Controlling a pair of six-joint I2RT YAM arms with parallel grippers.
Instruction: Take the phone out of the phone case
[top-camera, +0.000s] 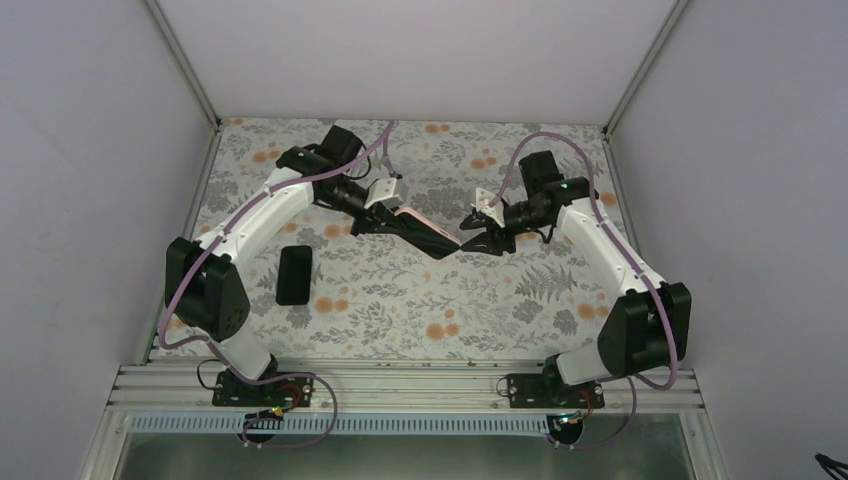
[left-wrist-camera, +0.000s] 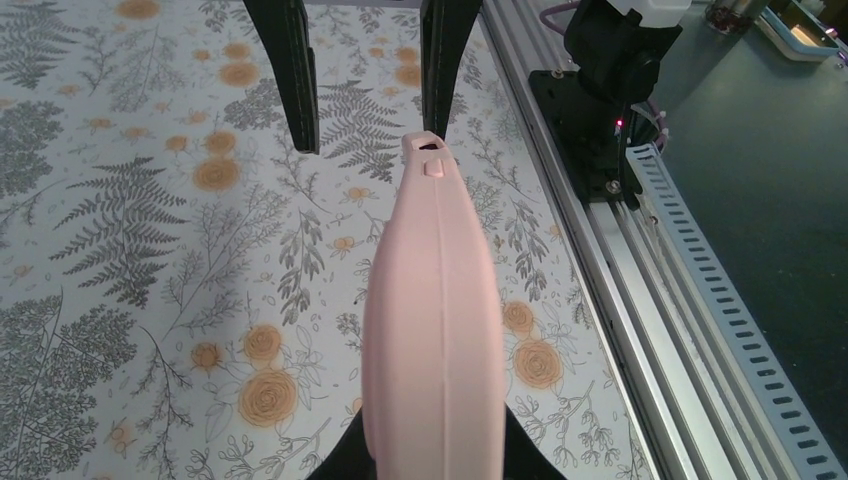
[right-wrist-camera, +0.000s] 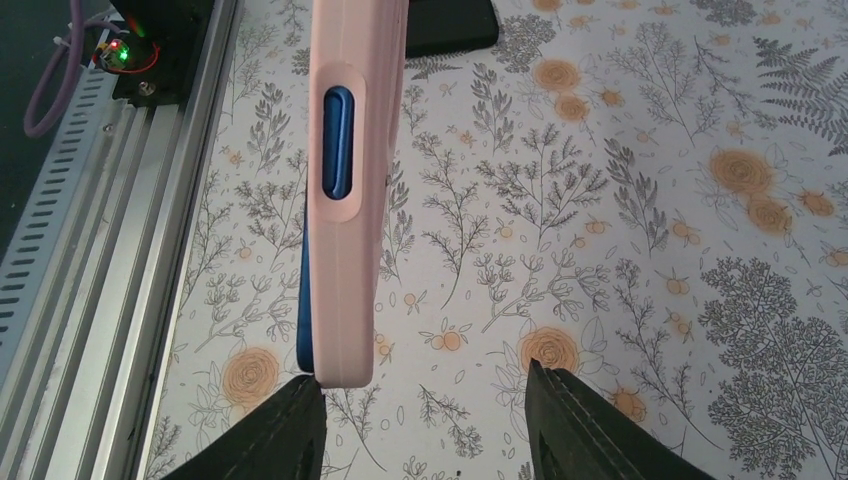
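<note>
The phone sits in a pink phone case (left-wrist-camera: 435, 320), held edge-up above the table with my left gripper (left-wrist-camera: 435, 445) shut on its near end. In the top view the case (top-camera: 425, 233) spans the gap between the left gripper (top-camera: 385, 215) and the right gripper (top-camera: 472, 238). In the right wrist view the blue phone (right-wrist-camera: 337, 140) shows through a side cutout of the case (right-wrist-camera: 350, 250) and along its left edge. My right gripper (right-wrist-camera: 425, 400) is open at the case's free end. Its left finger (right-wrist-camera: 285, 430) touches the case's corner, while the right finger (right-wrist-camera: 580, 425) stands well apart.
A flat black rectangular object (top-camera: 293, 274) lies on the floral table cover left of centre, also seen as a dark slab (right-wrist-camera: 450, 25) in the right wrist view. The aluminium rail (left-wrist-camera: 640, 260) runs along the near table edge. White walls enclose three sides.
</note>
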